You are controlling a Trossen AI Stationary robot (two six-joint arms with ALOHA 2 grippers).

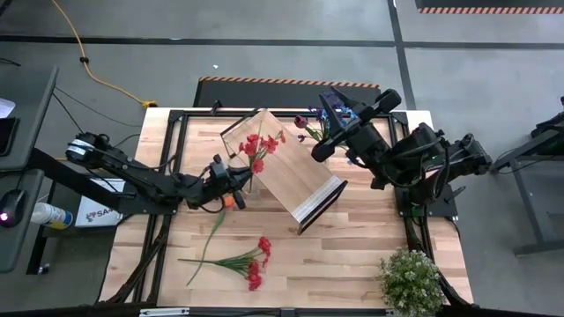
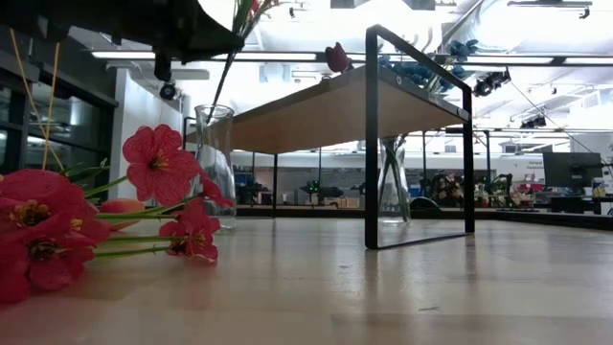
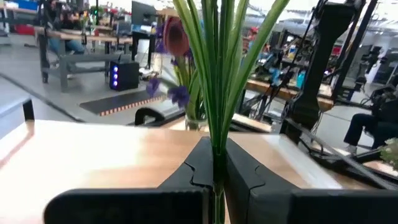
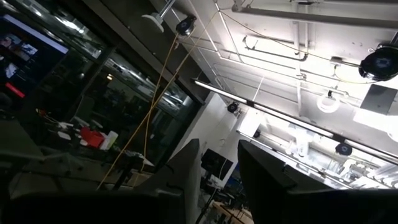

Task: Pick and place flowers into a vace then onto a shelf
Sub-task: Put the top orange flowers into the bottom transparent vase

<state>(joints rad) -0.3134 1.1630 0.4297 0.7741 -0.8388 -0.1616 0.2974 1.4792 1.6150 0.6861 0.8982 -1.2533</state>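
Stems of the red flowers (image 1: 260,148) sit pinched in your closed left gripper (image 3: 217,180) beside the shelf (image 1: 295,180), blooms above it; right gripper's (image 4: 217,165) state unclear.

We see a wooden desk (image 1: 352,246) on a dark frame, standing on a grey floor (image 1: 264,26). At its near right corner sits a bushy pale-green potted plant (image 1: 411,280). A yellow cable (image 1: 92,75) snakes across the floor beyond the desk's far left corner, and a black mat with an orange-striped edge (image 1: 264,88) lies just behind the desk. On a side bench to the left we find a mouse with a purple light (image 1: 11,208) and a white bottle (image 1: 51,215) lying beside it. In the left wrist view, a seated person (image 3: 367,121) shows at the far right, among workbenches.
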